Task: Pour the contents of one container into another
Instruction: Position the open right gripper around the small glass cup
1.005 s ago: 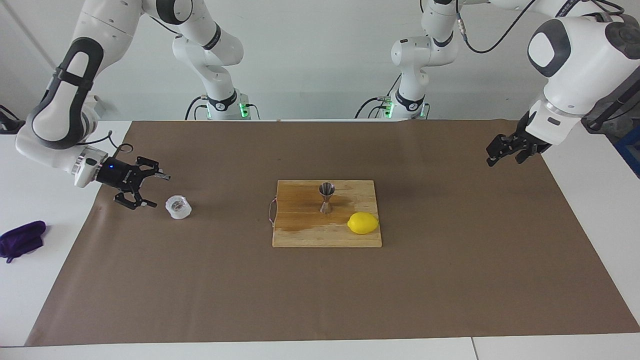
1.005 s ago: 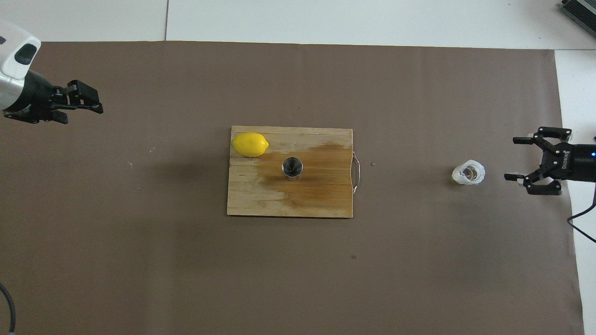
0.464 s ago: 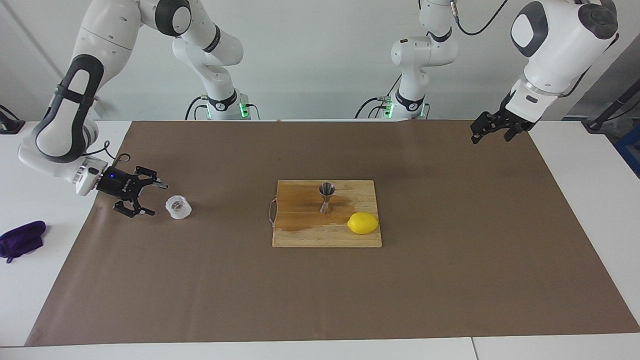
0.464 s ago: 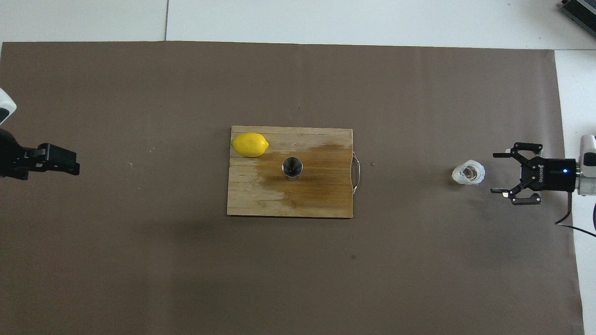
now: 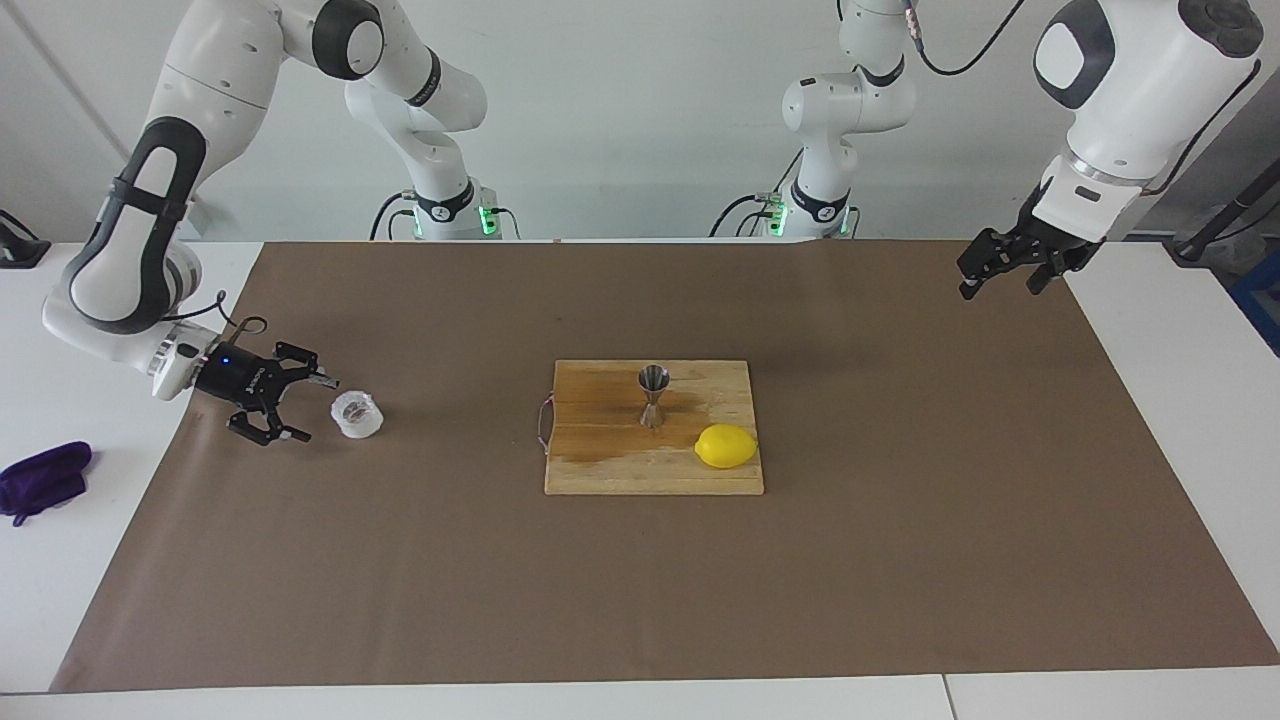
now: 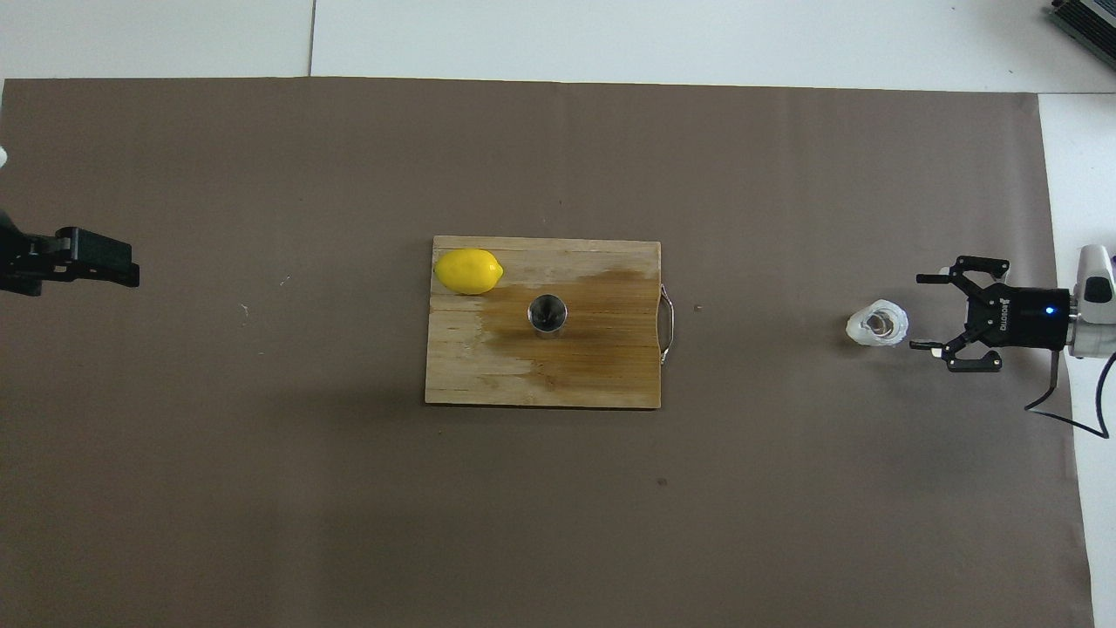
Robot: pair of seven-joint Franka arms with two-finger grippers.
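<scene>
The translucent plastic cup (image 5: 357, 415) stands on the brown paper toward the right arm's end of the table; it also shows in the overhead view (image 6: 877, 323). My right gripper (image 5: 315, 410) is open and low, level with the cup, its jaws pointing at it and a short gap away, as the overhead view (image 6: 919, 312) shows. The steel jigger (image 5: 654, 395) stands upright on the wooden board (image 5: 600, 465), and from above (image 6: 547, 313) it shows as a round mouth. My left gripper (image 5: 968, 285) is open, empty, and raised over the paper's edge at the left arm's end (image 6: 129, 264).
A yellow lemon (image 5: 726, 446) lies on the board's corner farther from the robots, beside the jigger (image 6: 469, 271). The board (image 6: 610, 375) has a dark wet stain and a wire handle facing the cup. A purple cloth (image 5: 45, 480) lies on the white table off the paper.
My right gripper has dropped lower and moved closer to the cup, still open. My left arm has shifted only slightly at its end of the table.
</scene>
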